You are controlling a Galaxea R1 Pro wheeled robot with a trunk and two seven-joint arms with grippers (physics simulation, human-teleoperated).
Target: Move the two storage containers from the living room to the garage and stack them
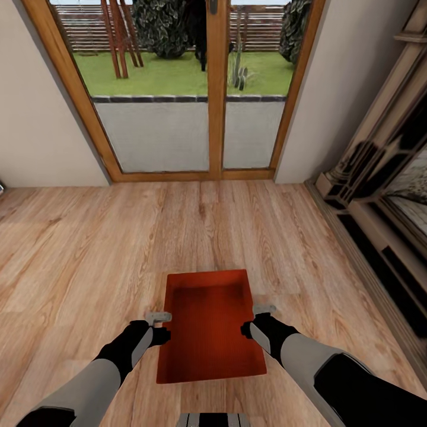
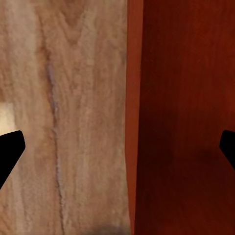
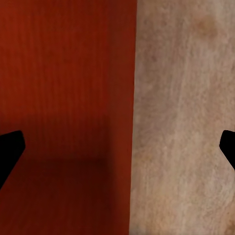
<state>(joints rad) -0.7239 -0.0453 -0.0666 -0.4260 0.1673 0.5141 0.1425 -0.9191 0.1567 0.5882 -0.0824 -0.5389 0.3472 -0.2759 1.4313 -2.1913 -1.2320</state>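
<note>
Head view, bin: one red-orange bin [image 1: 210,326] lies on the light wood plank floor [image 1: 89,249], open top up, rectangular, with low straight walls and a smooth, darker inside.
Head view, place: it sits just in front of the robot, between the two arms, well short of the glass door [image 1: 184,89].
Head view, left gripper [image 1: 159,326]: at the bin's left long wall, about halfway along it.
Head view, right gripper [image 1: 256,320]: at the right long wall, opposite the other.
Head view, surroundings: wood-framed door with lawn and fence behind it; plain pale walls; a dark carved cabinet [image 1: 379,196] along the right side.
Left wrist view: the bin's thin rim [image 2: 133,117] runs between the black fingertips [image 2: 11,149], one tip over the grained planks, the other over the red inside; jaws stand wide, straddling the wall without touching it.
Right wrist view: the same, mirrored; the wall [image 3: 133,117] runs between the tips [image 3: 10,147], spread wide and gripping nothing.
</note>
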